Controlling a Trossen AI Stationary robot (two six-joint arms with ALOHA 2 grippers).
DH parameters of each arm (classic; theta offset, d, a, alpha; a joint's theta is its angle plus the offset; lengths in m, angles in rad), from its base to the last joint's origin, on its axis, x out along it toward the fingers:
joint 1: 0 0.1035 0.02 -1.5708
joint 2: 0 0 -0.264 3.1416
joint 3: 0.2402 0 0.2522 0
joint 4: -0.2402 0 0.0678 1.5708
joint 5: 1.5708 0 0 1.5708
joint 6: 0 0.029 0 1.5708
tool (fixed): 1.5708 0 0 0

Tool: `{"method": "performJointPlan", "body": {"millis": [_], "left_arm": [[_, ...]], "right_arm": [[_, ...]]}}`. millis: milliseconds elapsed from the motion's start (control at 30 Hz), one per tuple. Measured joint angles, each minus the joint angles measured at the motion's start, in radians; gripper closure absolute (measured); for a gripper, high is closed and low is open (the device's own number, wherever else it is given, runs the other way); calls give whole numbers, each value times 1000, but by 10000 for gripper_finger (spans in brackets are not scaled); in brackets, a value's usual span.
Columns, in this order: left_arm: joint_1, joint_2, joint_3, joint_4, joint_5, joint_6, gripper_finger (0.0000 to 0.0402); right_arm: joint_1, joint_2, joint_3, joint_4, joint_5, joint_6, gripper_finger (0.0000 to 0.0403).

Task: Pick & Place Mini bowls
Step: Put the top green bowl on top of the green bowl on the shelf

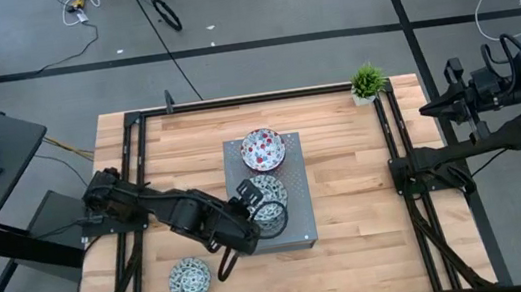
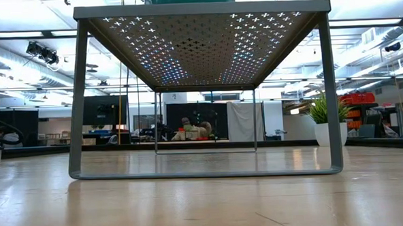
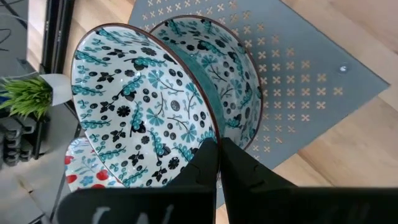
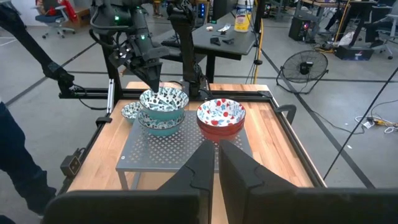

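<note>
On the grey perforated stand (image 1: 297, 224) in the table's middle stand red-speckled mini bowls (image 1: 263, 149) at its far end and a blue-green mini bowl (image 3: 233, 68) nearer. My left gripper (image 3: 217, 147) is shut on a second blue-green bowl (image 3: 134, 106), held just over the first one; whether the two touch I cannot tell. A third blue-green bowl (image 1: 189, 279) rests on the table at the near left. My right gripper (image 4: 217, 149) waits shut, raised beyond the table's right edge. My left gripper pinches the held bowl's rim (image 3: 209, 138), one finger inside the bowl and one outside. The fingers come slanting down from the table's near left. The bowl hangs tilted, with its opening turned toward the gripper, over the blue-green bowl on the stand.
A small green potted plant (image 1: 367, 81) stands at the table's far right corner. Black rails (image 1: 394, 149) run along the table's left and right sides. Bare wood lies to the right of the stand and at the near right.
</note>
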Motion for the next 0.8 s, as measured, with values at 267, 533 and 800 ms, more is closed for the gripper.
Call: {"method": "performJointPlan", "body": {"millis": [267,533,800], "left_arm": [[-20,0,-11,5,-6,-16,396],[-41,0,-11,4,-4,-24,396],[-38,10,-10,11,-9,-21,396]], "right_arm": [[0,0,0,0,0,0,374],[0,0,0,0,0,0,374],[0,0,0,0,0,0,374]]}}
